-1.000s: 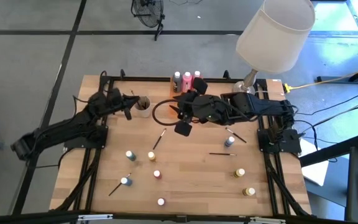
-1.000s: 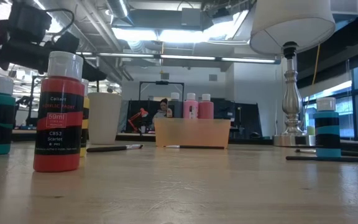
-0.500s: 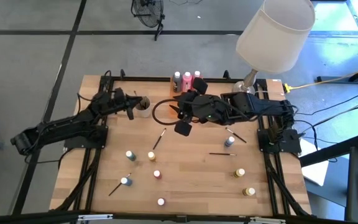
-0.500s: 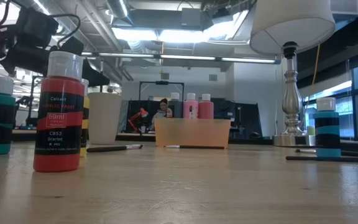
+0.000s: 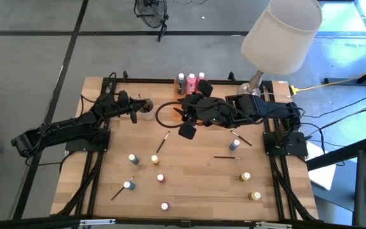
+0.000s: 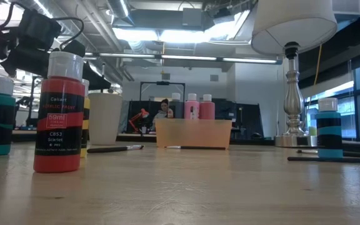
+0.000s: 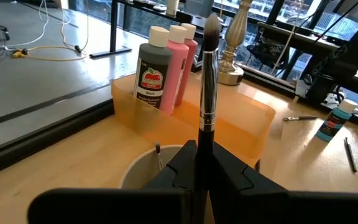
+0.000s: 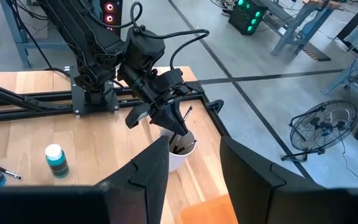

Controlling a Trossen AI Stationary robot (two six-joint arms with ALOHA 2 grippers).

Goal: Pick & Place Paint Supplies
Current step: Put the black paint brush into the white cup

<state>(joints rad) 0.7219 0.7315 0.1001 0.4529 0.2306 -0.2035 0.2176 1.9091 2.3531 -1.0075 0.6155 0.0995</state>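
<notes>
The left gripper [image 7: 204, 155], clenched on a thin dark paintbrush [image 7: 209, 81] held bristles-up, hangs just above the small round white cup [image 5: 146, 109] near the table's far edge — straight down is the way in — while the right gripper [image 8: 191, 165] hovers half-open, empty.

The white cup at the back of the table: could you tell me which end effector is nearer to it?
Left. The left end effector hovers right at the white cup, shut on a paintbrush. The right end effector waits farther off, beside the orange tray.
</notes>
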